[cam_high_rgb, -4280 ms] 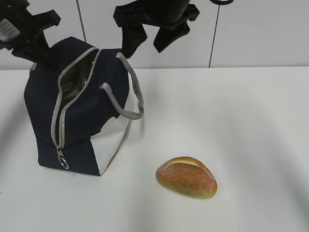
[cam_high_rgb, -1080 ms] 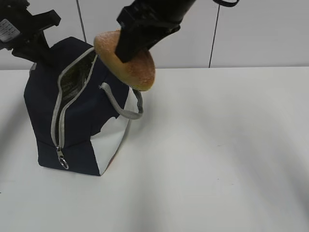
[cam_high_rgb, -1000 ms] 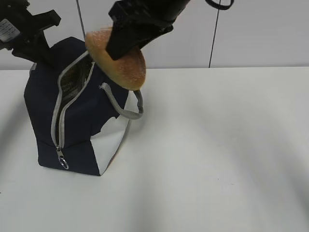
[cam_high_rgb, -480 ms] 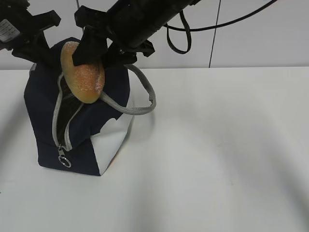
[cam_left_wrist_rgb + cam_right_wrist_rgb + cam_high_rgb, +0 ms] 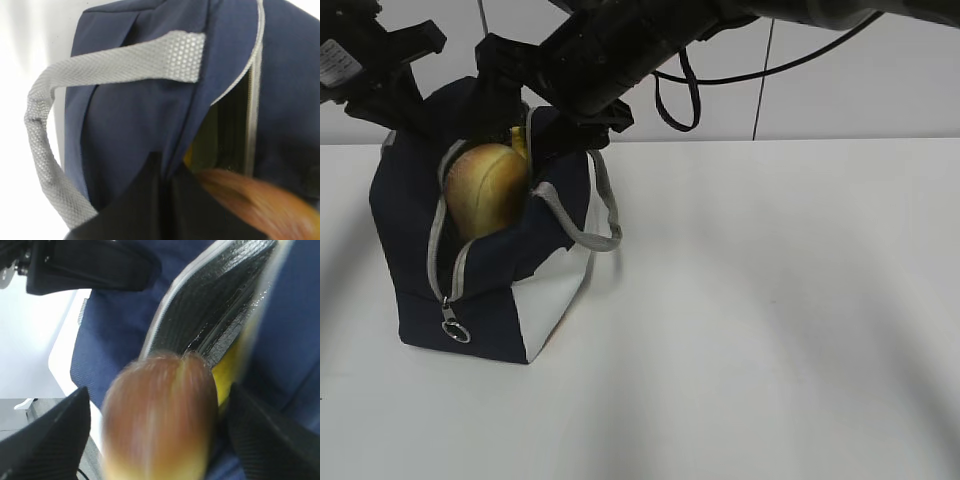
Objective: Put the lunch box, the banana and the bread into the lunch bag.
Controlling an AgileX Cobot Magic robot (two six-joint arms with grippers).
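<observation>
at the lunch bag's (image 5: 485, 255) zipper opening, right fingers (image 5: 150, 435) release the bread (image 5: 485, 200); left fingers shut on the bag.

The right arm (image 5: 620, 50) at the top middle is black and chunky, with a thin black cable (image 5: 672, 95) looping down from it. The left arm (image 5: 375, 60) in the upper left is black too, with a small white label (image 5: 334, 62) bearing tiny print.

The exterior view is evenly and brightly lit, with only faint, soft shadows cast across the white table (image 5: 770, 330). In both wrist views the bread (image 5: 160, 415) is smeared by motion blur, and the white background is overexposed at left.
</observation>
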